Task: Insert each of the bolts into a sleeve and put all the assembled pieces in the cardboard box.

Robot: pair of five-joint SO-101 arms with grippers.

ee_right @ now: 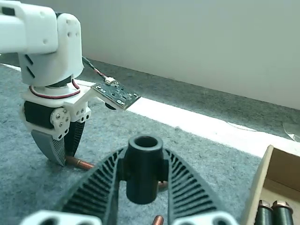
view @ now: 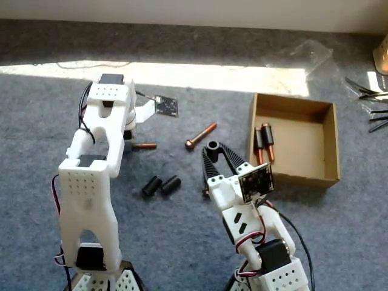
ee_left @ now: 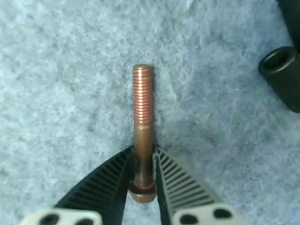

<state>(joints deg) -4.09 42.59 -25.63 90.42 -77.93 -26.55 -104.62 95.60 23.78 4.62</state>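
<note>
Left hand (ee_left: 144,159) is clamped on a copper bolt (ee_left: 143,126) just above its head. The threaded end sticks out past the fingertips and the bolt lies low over the grey worktop (ee_left: 61,70). In the high view that bolt pokes out toward 3 o'clock from under the left arm, which is at about 9 o'clock of frame centre. Right hand (view: 213,151) is just below centre, gripping a black sleeve (view: 213,146) between its fingers with the bore facing up. A loose bolt (view: 200,136) lies on the worktop at 11 o'clock of the right hand, close by, head end toward 7 o'clock. Two spare sleeves (view: 161,185) lie just beside each other at 8 o'clock of the right hand, between the two arms. The cardboard box (view: 327,145) is open at 3 o'clock of centre, near the right hand. Two assembled pieces (view: 263,139) lie side by side inside it, by its 9 o'clock wall. A clear plastic bag (view: 309,57) is at 1 o'clock, beyond the box.
</note>
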